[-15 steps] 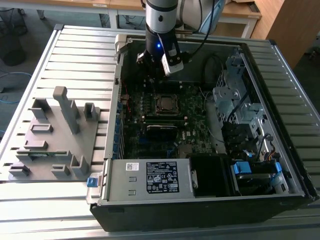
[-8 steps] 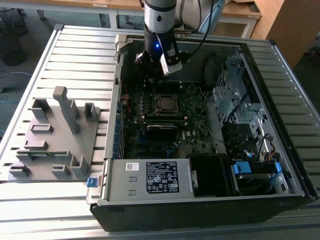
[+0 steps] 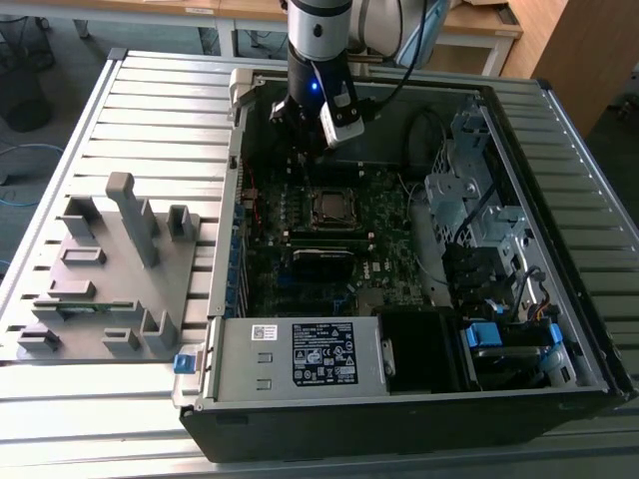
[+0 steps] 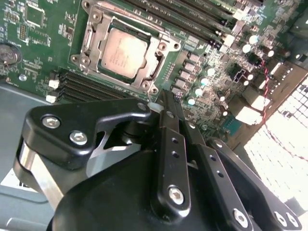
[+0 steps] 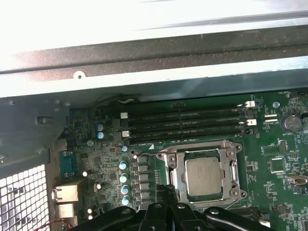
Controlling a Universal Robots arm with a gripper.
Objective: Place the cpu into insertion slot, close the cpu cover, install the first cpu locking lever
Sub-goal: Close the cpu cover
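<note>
The cpu [image 4: 124, 52] lies flat in the insertion slot [image 3: 330, 222] on the green motherboard, its dull silver top showing in both wrist views [image 5: 203, 177]. The silvery cpu cover [image 4: 159, 48] is folded down around it, and the chip shows through its square window [image 5: 202, 153]. My gripper [image 4: 166, 101] hangs just above the board, a short way off the slot's edge, toward the case's far wall in the exterior view [image 3: 305, 150]. Its black fingers [image 5: 168, 192] are pressed together with nothing between them. I cannot make out how the locking levers stand.
Long black memory slots [image 5: 187, 122] run beside the socket. The case's metal wall [image 5: 144, 77] rises close behind the gripper. A drive cage and cables [image 3: 469, 190] fill the exterior view's right, and the power supply [image 3: 300, 354] sits in front. A grey fixture tray [image 3: 110, 269] stands outside the case.
</note>
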